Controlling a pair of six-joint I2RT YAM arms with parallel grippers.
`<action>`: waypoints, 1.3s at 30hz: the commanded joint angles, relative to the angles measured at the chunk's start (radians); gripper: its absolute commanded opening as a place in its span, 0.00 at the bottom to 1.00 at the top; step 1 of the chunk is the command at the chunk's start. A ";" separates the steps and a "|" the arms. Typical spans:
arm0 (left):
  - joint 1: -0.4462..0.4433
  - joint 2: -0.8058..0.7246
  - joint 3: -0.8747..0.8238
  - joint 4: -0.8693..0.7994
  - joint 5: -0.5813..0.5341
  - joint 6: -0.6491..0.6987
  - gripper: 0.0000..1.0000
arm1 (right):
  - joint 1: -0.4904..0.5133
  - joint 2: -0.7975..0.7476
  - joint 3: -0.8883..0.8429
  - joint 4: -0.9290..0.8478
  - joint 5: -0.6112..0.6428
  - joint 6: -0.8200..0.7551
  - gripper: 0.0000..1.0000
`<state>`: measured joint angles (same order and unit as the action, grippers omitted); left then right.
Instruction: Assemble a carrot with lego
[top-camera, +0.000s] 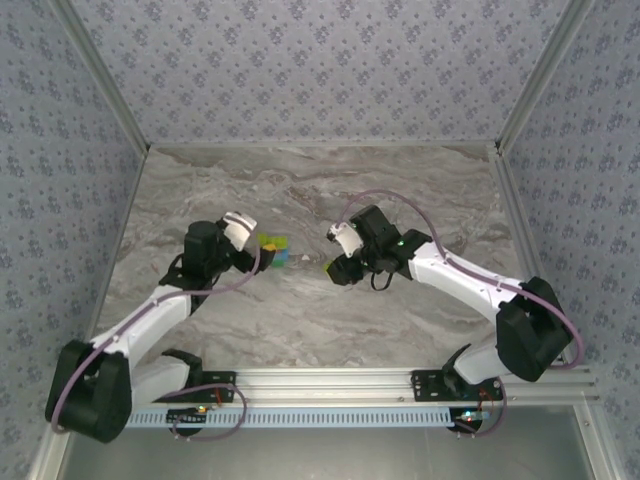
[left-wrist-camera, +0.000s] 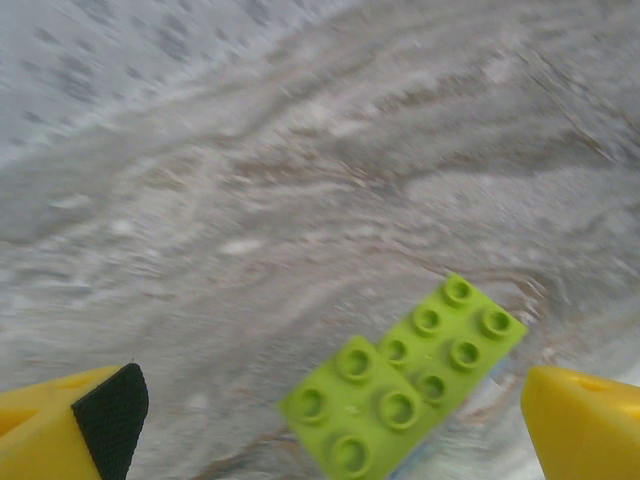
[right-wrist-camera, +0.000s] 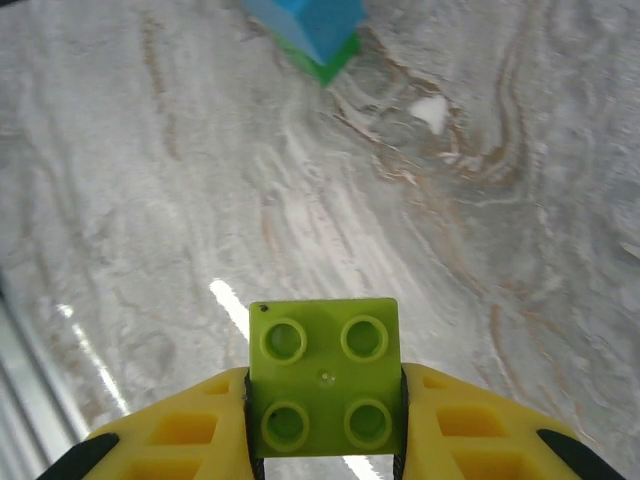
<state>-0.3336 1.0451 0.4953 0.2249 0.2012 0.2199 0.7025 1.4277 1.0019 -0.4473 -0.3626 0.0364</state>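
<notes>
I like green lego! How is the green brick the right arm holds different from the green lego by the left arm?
The held brick is clamped in the right end effector; the lime pieces sit free on the table before the wide-open left end effector. The held brick is a square showing four studs; the lime pieces form a longer shape with more. Both are lime green with round studs on top.

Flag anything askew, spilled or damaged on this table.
Nothing stands out. The right gripper holds a lime-green brick squarely, and the stacked lego lies in one cluster on the table before the open left gripper.
</notes>
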 joint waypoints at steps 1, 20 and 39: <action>0.011 -0.132 -0.050 0.103 -0.154 -0.042 0.97 | -0.003 0.021 0.053 -0.091 -0.128 -0.068 0.23; -0.383 -0.278 -0.018 -0.051 0.110 -0.030 0.90 | -0.141 0.240 0.398 -0.316 -0.947 -0.093 0.20; -0.336 -0.078 0.408 -0.483 0.059 -0.497 0.90 | -0.118 -0.061 0.263 -0.330 -0.060 -0.130 0.18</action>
<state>-0.7120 0.9333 0.7918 -0.1051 0.1539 -0.0780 0.5613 1.4178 1.2976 -0.8032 -0.7086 -0.0940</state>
